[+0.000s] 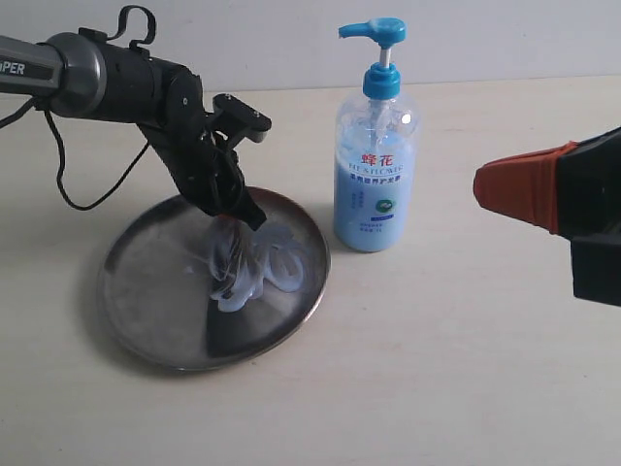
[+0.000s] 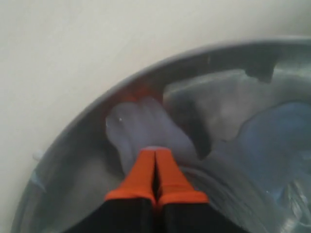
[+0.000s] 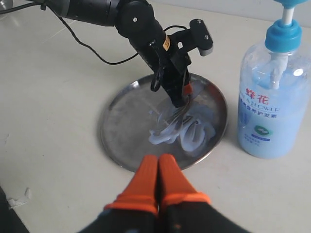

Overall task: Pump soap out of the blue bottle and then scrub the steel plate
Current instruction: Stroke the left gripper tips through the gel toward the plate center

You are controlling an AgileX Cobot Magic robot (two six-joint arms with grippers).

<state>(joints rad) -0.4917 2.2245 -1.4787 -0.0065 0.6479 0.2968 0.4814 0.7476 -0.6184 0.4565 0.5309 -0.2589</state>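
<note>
The steel plate (image 1: 146, 282) lies on the pale table, left of the blue bottle (image 1: 375, 165), which stands upright just beside its rim. Pale blue soap (image 1: 267, 267) sits in glossy squiggles on the plate's right half. My left gripper (image 1: 252, 220) points down into the plate, shut, its orange fingertips (image 2: 146, 160) pressed into the soap (image 2: 138, 126) near the rim (image 2: 97, 109). My right gripper (image 1: 505, 184) hovers shut to the right of the bottle, empty. The right wrist view shows the right gripper (image 3: 158, 158) over the near rim of the plate (image 3: 124, 121), the soap (image 3: 187, 131) and the bottle (image 3: 272, 107).
A black cable (image 1: 87, 199) loops from the left arm down over the table behind the plate. A small white scrap (image 3: 19, 199) lies on the table off to one side. Bare tabletop (image 1: 437, 369) stretches in front of the bottle.
</note>
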